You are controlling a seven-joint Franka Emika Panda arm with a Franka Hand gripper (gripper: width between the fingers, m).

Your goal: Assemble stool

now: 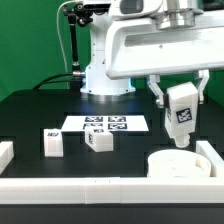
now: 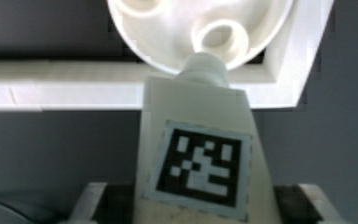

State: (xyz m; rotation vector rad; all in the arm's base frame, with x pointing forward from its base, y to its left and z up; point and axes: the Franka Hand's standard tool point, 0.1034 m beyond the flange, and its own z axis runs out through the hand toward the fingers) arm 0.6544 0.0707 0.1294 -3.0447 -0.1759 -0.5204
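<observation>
My gripper (image 1: 181, 108) is shut on a white tagged stool leg (image 1: 181, 115) and holds it upright just above the round white seat (image 1: 178, 166), which lies in the front corner at the exterior view's right. In the wrist view the held leg (image 2: 197, 150) fills the middle, its narrow tip right at a round hole of the seat (image 2: 167, 25); I cannot tell whether it touches. My gripper (image 2: 195, 205) clamps the leg on both sides. Two more tagged legs, one (image 1: 53, 143) and another (image 1: 98, 141), lie on the black table at the exterior view's left.
The marker board (image 1: 107, 124) lies flat behind the loose legs. White border rails (image 1: 100, 188) run along the front edge and the sides, forming a corner (image 2: 87, 90) round the seat. The robot base (image 1: 100, 70) stands at the back.
</observation>
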